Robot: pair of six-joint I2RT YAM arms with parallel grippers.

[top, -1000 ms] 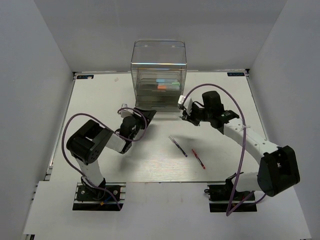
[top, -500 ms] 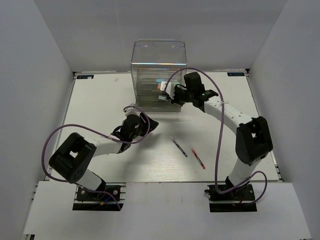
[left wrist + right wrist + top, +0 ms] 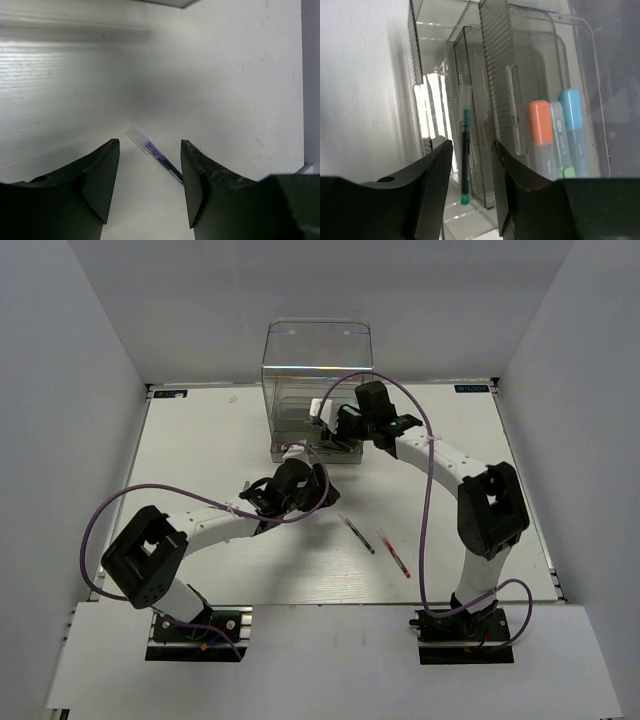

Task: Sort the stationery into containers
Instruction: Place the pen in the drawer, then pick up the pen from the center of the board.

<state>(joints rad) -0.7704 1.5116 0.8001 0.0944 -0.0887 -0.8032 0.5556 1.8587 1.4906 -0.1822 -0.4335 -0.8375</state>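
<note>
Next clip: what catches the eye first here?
The tall clear organiser at the far edge of the table, with the right gripper open at its front trays, where a green pen and orange marker lie. Nearer, the left gripper hovers open near a dark pen and red pen.

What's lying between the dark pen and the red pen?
Nothing; the top view shows only bare table between the dark pen and the red pen.

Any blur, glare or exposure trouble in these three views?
Top external: evenly lit and sharp, one bright streak across the organiser. Left wrist: the dark pen looks soft and smeared. Right wrist: reflections crowd the clear walls, yet the green pen reads clearly.
</note>
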